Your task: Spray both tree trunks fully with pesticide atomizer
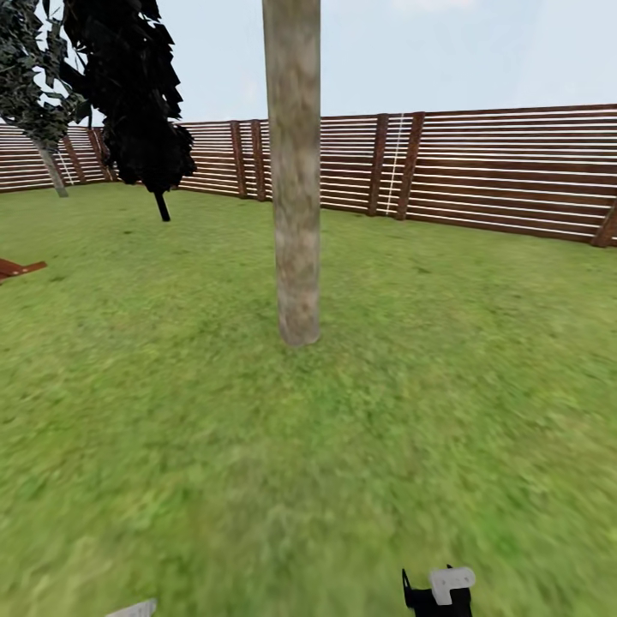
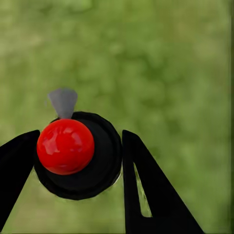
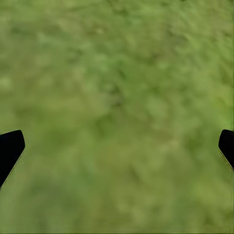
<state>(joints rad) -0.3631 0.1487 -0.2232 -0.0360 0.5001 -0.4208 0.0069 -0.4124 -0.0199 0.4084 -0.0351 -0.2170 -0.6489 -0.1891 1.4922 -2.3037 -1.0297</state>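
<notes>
Left gripper [image 2: 78,161] clamped on pesticide atomizer [image 2: 90,168], right gripper [image 3: 117,146] spread empty over lawn [image 3: 117,73]; risk: tree trunk [image 1: 296,214] well ahead, spray could fall short.

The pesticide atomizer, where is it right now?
The pesticide atomizer is in the left tool, seen in the left wrist view between the two black fingers with its red top facing the camera and lawn behind.
</notes>
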